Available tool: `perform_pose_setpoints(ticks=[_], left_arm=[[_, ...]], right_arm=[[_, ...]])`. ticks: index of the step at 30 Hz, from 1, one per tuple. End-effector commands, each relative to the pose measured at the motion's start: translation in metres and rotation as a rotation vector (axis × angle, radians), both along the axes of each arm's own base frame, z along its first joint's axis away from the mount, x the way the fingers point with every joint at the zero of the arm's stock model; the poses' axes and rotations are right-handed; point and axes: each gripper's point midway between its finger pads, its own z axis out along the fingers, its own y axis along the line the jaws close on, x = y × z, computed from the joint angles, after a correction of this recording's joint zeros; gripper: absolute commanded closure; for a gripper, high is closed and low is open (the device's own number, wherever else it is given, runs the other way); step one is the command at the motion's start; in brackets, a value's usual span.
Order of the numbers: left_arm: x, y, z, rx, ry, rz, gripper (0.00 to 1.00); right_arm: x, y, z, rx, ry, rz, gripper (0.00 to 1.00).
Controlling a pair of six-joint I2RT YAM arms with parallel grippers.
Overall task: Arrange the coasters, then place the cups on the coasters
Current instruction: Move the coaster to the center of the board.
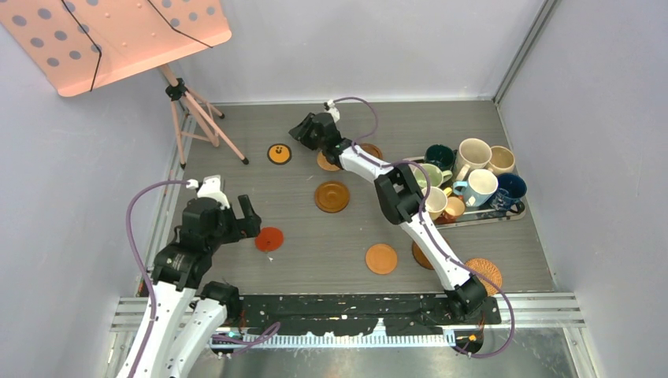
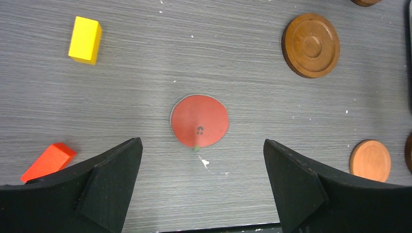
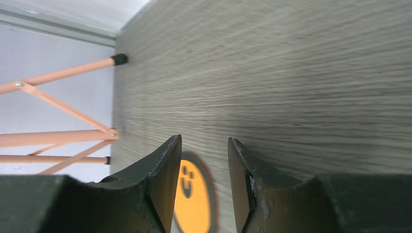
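The red coaster point(image 1: 269, 239) point(image 2: 199, 120) lies flat just ahead of my left gripper point(image 1: 254, 219) point(image 2: 201, 141), which is open wide and holds nothing. At the far side, my right gripper point(image 1: 296, 135) point(image 3: 204, 140) has its jaws apart and empty. The black-and-orange coaster point(image 1: 279, 153) point(image 3: 194, 194) lies on the table, seen through their gap. A dark brown ringed coaster point(image 1: 332, 196) point(image 2: 311, 45), an orange-tan coaster point(image 1: 381, 258) point(image 2: 370, 160) and a wicker coaster point(image 1: 484, 272) lie apart. The cups, among them dark green point(image 1: 439, 156), cream point(image 1: 473, 153) and navy point(image 1: 508, 191), crowd the tray.
The metal tray point(image 1: 488, 216) sits at the right. Three more coasters point(image 1: 370, 150) lie partly under the right arm. A yellow block point(image 2: 85, 40) and a red block point(image 2: 48, 161) lie left of the red coaster. A music stand's tripod legs point(image 1: 201, 118) point(image 3: 63, 109) stand at the far left.
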Motion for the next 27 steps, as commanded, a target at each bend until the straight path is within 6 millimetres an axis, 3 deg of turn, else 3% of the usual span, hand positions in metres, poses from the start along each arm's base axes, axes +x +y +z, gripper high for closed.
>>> perform_pose_setpoints(ticks=[1,5,8,16,22,27], left_arm=[[0.024,-0.023,0.002,-0.114,0.004,-0.011,0.01],[0.054,-0.034,0.002,-0.133,0.046,-0.004,0.01],[0.087,-0.034,0.009,-0.125,0.062,0.021,0.03],[0.173,-0.040,0.008,-0.169,0.113,0.080,0.18],[0.227,-0.028,0.000,-0.274,0.111,0.157,0.30],[0.258,-0.016,-0.009,-0.274,0.129,0.180,0.35]], right_arm=[[-0.009,0.012,0.009,0.031,0.010,0.130,0.52],[-0.012,0.014,0.002,0.030,0.032,0.149,0.50],[-0.015,0.017,-0.004,0.027,0.048,0.164,0.50],[-0.027,0.019,-0.011,-0.059,0.057,0.180,0.51],[-0.032,0.026,-0.013,-0.031,0.049,0.226,0.51],[-0.038,0.031,-0.008,-0.020,0.020,0.282,0.53]])
